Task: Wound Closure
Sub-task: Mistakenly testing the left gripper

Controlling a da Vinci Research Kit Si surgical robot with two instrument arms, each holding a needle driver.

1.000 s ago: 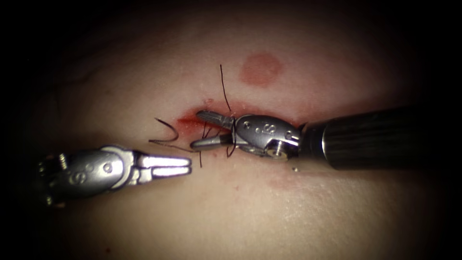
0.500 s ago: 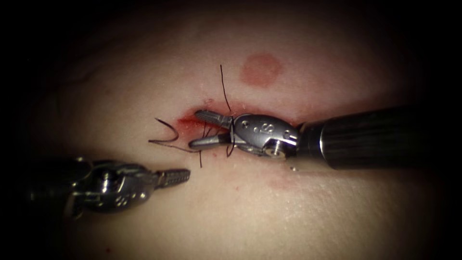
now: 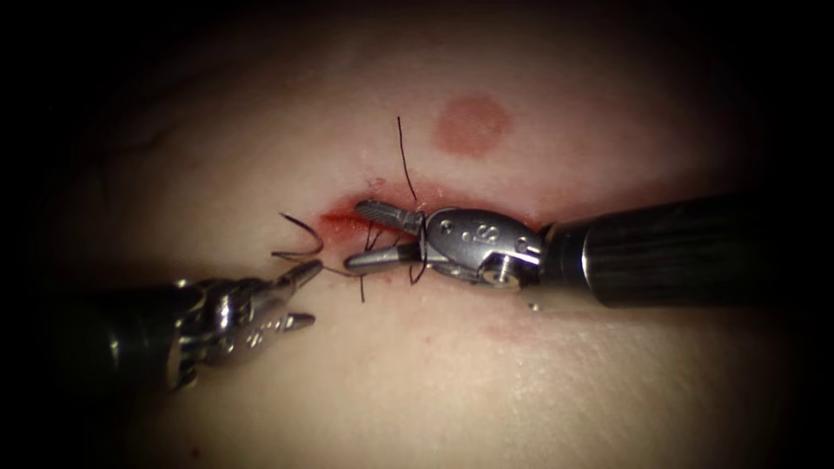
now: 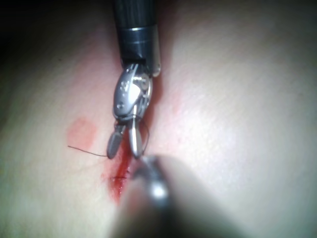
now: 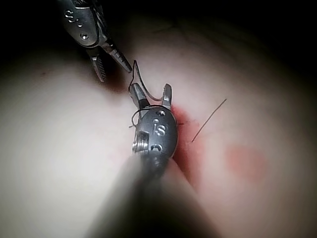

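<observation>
The cut point(image 3: 340, 222) in the tissue point(image 3: 452, 382) is wet with red fluid. My right tool point(image 3: 356, 234) lies over it from the right, jaws open, with dark thread point(image 3: 420, 252) looped around them near the hinge and more strands crossing between them. One thread end point(image 3: 403, 156) stands up behind the cut. A curled thread tail point(image 3: 301, 240) lies just left of the cut. My left tool point(image 3: 311, 295) sits at the lower left, jaws open, its upper tip right beside that tail. The right wrist view shows both tools: right tool point(image 5: 152, 94), left tool point(image 5: 114, 70).
A round pink mark point(image 3: 470, 124) lies on the tissue behind the cut. The right tool's dark shaft point(image 3: 686, 250) spans the right half of the view. A faint reddish patch point(image 3: 508, 330) lies in front of the cut.
My left tool has turned, risen toward the thread tail left of the cut, and opened its jaws. The right tool and the loops around it have stayed put.
</observation>
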